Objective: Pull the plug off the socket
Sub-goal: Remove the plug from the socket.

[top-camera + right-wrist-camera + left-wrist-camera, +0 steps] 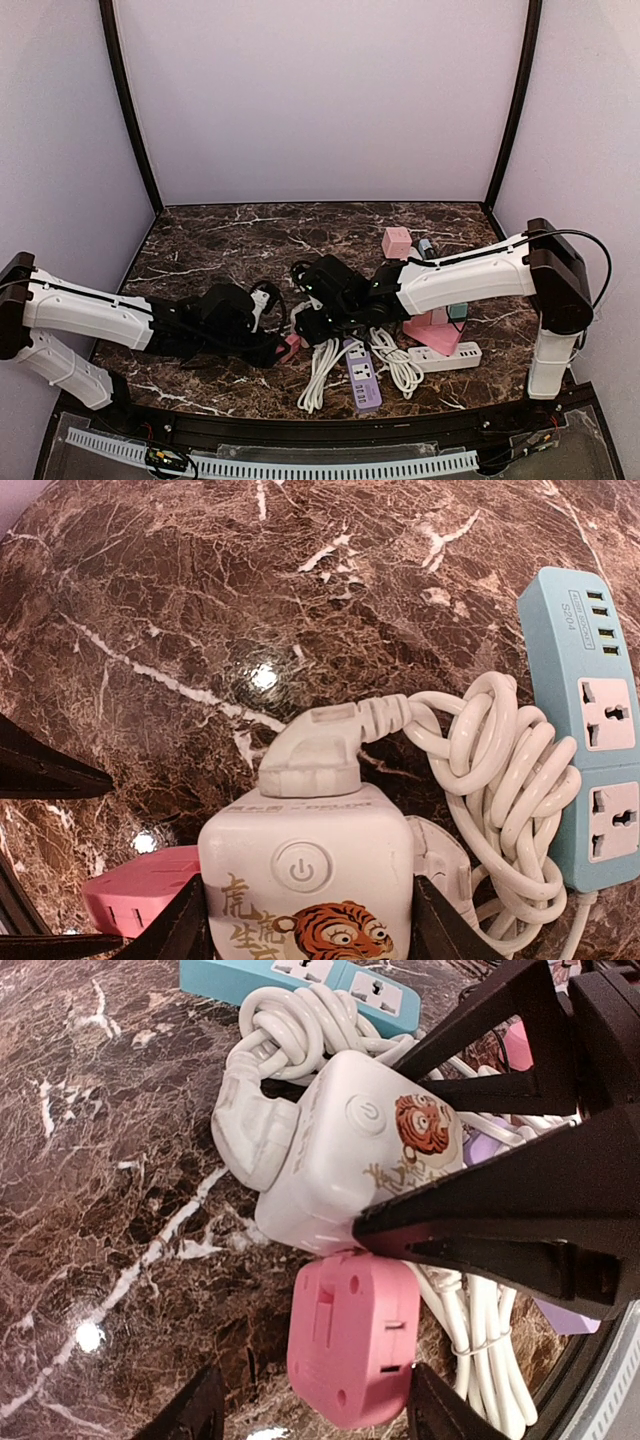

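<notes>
Writing first: the white socket cube [305, 880] has a tiger print [330, 935] with brown Chinese characters beside it. Above that is a round button [300, 870] with the power symbol. There is fine print along the cube's upper edge, but we can't read it. The blue power strip [590, 730] has small print by its four USB slots, also too small for us, and two universal outlets below them.

Plug [310, 755]: white moulded plastic, angled, with a ribbed strain relief. It is seated in the cube's upper side in the right wrist view, next to the button face. Its cable [500, 770] is white and round, bundled in a knotted coil between the cube and the blue strip, lying against the strip.

Right gripper [308, 920]: jaws partly closed, black fingers pressed on two opposite sides of the cube. We read that as a grip on the cube.

Left gripper [318, 1415]: jaws apart, straddling a pink block [355, 1335] that butts against the cube. We see a gap between one finger and the block, so nothing is clamped. It is not on the plug.

The pink block is glossy plastic with rounded corners and slots in its face.

Table [150, 600]: dark brown marble with white veins, polished, showing lamp glare. In the top view the cube sits near centre. A purple strip [362, 378] and a white strip [445, 357] lie just beside it among more coiled white cable.
</notes>
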